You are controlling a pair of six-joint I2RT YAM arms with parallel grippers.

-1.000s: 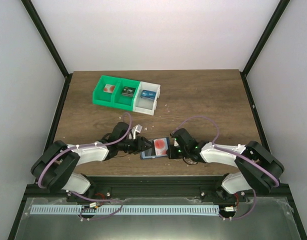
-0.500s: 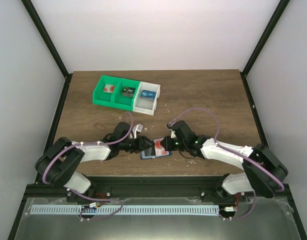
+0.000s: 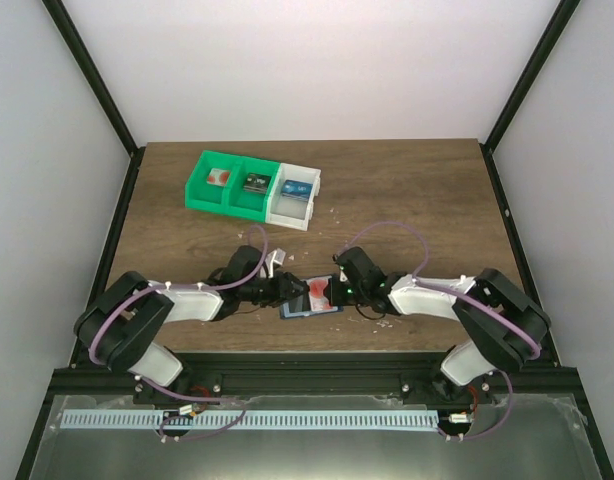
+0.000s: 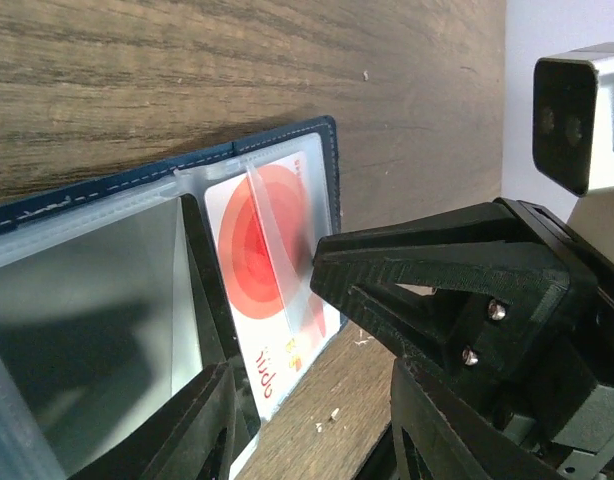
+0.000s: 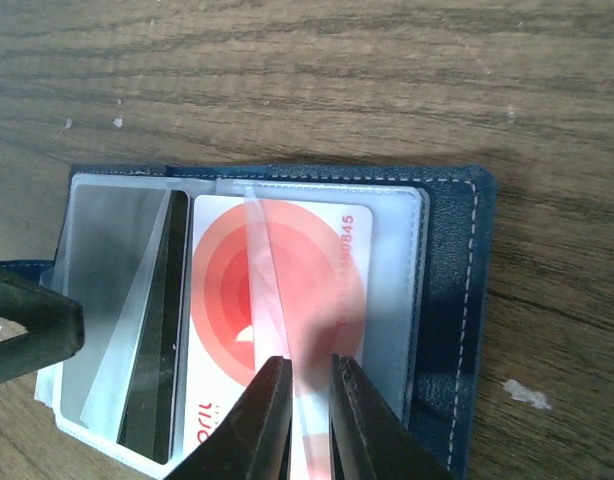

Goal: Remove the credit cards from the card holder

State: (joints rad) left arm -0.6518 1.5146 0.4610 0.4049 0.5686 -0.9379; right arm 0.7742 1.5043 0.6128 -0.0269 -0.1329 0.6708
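Observation:
The blue card holder (image 3: 299, 309) lies open on the table near the front edge, between both grippers. In the right wrist view its dark blue rim (image 5: 452, 300) frames clear pockets, and the card with the red spot (image 5: 227, 290) lies flat in the right pocket. My right gripper (image 5: 309, 375) is over that card, its jaws almost closed on a clear pocket leaf (image 5: 257, 240) that stands on edge. My left gripper (image 4: 317, 440) is open at the holder's left side (image 4: 87, 270), one finger over the left leaf. The right gripper (image 4: 437, 280) shows there too.
The green-and-white three-compartment tray (image 3: 194, 195) stands at the back left. It holds a red-and-white card (image 3: 219, 178), a dark card (image 3: 255, 183) and a blue card (image 3: 297, 190). Small white crumbs (image 5: 517, 392) lie on the wood beside the holder.
My right gripper has moved a little left over the card holder, over the red-spot card, and opened slightly. The left arm has stayed in place.

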